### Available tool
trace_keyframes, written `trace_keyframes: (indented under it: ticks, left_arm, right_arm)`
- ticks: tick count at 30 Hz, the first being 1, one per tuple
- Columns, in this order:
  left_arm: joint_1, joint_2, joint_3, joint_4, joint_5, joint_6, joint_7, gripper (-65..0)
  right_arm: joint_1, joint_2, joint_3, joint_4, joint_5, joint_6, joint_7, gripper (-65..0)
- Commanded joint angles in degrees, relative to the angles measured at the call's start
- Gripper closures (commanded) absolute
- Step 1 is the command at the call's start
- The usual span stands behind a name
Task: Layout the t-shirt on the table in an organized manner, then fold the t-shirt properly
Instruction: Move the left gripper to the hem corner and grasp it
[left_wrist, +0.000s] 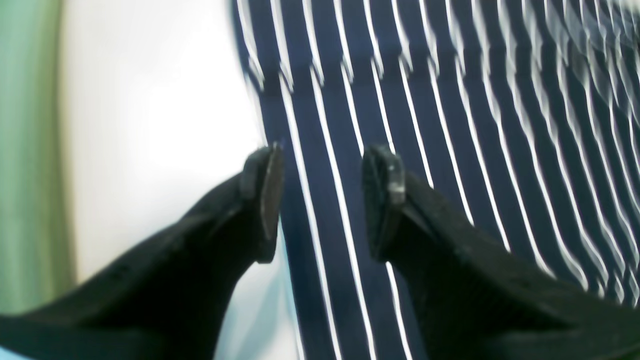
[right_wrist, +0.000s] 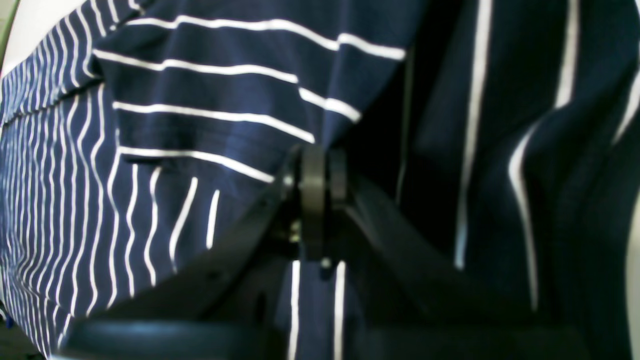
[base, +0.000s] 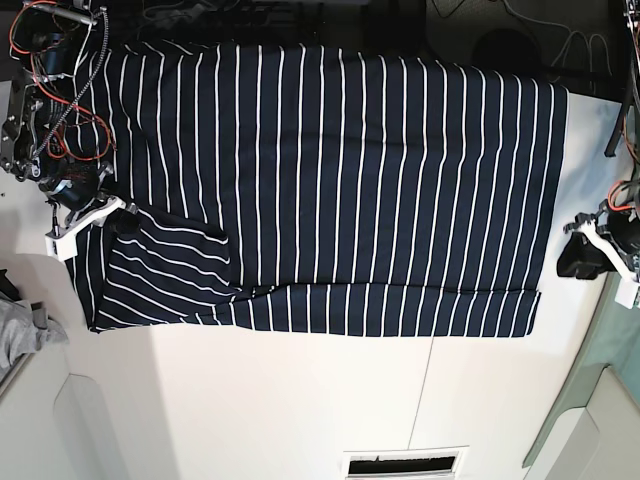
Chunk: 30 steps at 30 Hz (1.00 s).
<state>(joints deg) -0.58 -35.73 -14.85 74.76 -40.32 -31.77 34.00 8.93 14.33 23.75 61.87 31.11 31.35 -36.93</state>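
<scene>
Stripes, thin and white, run across the navy t-shirt (base: 330, 190), spread flat on the white bench (base: 300, 400). At its sleeve the right gripper (right_wrist: 315, 200) has its jaws pinching fabric; at its hem, the left gripper (left_wrist: 322, 200) has its jaws spread.

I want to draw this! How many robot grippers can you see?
2. The right gripper is at the overhead picture's left edge, shut on the t-shirt near its sleeve. The left gripper is at the right edge, open beside the shirt's hem.

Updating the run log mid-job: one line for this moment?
t-shirt: flat on table, one sleeve folded in | left gripper: open, at hem | right gripper: shut on sleeve
</scene>
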Motion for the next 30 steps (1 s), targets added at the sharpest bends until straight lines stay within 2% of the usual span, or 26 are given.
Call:
trace_keyframes:
  ticks: [1, 4, 7, 12, 16, 20, 23, 26, 30]
  left_arm:
    - [-3.3, -1.1, -0.5, -2.0, -0.5, 0.3, -2.2, -28.6]
    - [-11.6, 0.3, -0.5, -13.6, 0.0, 0.5, -4.8, -28.6]
    - [-19.3, 2.6, -0.5, -26.2, -0.1, 0.5, -4.9, -28.6]
    - [-25.9, 6.7, -0.5, -38.4, 0.7, 0.5, -5.9, -28.6]
    - [-26.2, 9.1, -0.5, -41.0, 5.5, 0.7, -9.9, -28.6]
    - [-26.2, 10.2, -0.5, -41.3, 7.3, 3.9, -11.2, -28.6]
    - [-26.2, 10.6, -0.5, -41.3, 9.4, 4.7, -13.0, -28.6]
    - [-26.3, 10.9, -0.5, -41.3, 10.3, 9.5, -14.4, -28.6]
    - [-26.4, 11.0, -0.5, -41.3, 10.6, 10.1, -16.0, -28.6]
  right_arm:
    - [1.0, 0.9, 0.1, 0.9, 0.8, 0.6, 0.7, 0.0]
    - [1.0, 0.9, 0.1, 0.9, 0.3, 0.6, 0.6, 0.0]
    - [1.0, 0.9, 0.1, 0.9, -1.6, 0.6, 0.4, 0.0]
    - [1.0, 0.9, 0.1, 0.9, -1.7, 0.6, -0.3, 0.0]
    - [1.0, 0.9, 0.1, 0.9, -1.7, 0.6, -1.4, 0.0]
    - [0.9, 0.9, 0.1, 0.9, -1.5, 0.6, -1.5, 0.0]
    - [0.9, 0.9, 0.1, 0.9, -1.5, 0.6, -1.5, 0.0]
    - [0.9, 0.9, 0.1, 0.9, -1.6, 0.6, -1.5, 0.0]
    - [0.9, 0.9, 0.1, 0.9, -1.6, 0.6, -1.5, 0.0]
